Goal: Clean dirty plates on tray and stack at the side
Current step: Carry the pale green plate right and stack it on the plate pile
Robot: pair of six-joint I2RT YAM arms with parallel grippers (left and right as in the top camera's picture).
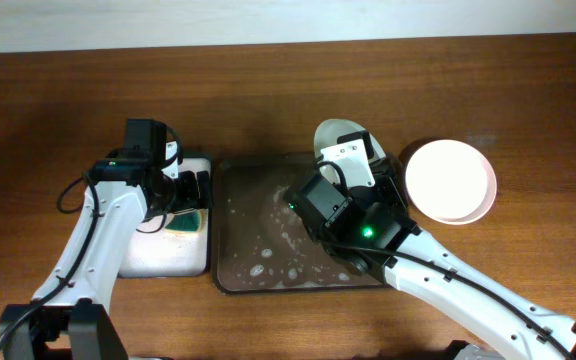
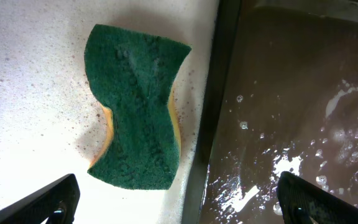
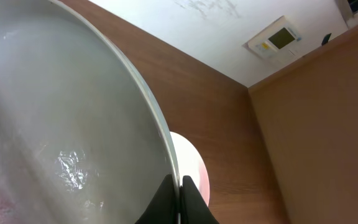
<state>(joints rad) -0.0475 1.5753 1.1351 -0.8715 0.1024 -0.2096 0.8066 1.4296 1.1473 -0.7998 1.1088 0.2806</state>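
Where the held plate is sitting: the held plate (image 1: 340, 135) is standing tilted on edge over the 1 o'clock corner of the tray (image 1: 230, 230). Whether its lower rim is touching the tray I cannot tell.
Plate face: it is showing pale and wet, filling the left of the right wrist view, and a faint pinkish smear is showing low on it.
Right gripper: the right gripper (image 3: 179, 196) is pinching the held plate's thin rim, its jaws pressing in on either side of the edge.
Second plate: the second plate (image 1: 451, 180) is lying flat on the table (image 1: 68, 80) at 2 o'clock from the tray's centre, off the tray and near the held plate.
Tray: it is lying at the middle of the table, dark brown, with suds (image 1: 268, 268) and water spreading from its centre toward 6 o'clock.
Small white tray: the small white tray (image 1: 158, 255) is sitting just beside the tray's 9 o'clock side.
Sponge: the sponge (image 2: 135, 106) is lying green side up on the small white tray, near that tray's 3 o'clock edge, with a yellow layer showing underneath.
Left gripper: the left gripper (image 2: 178, 202) is hovering above the sponge with its jaws spread wide, grasping nothing.
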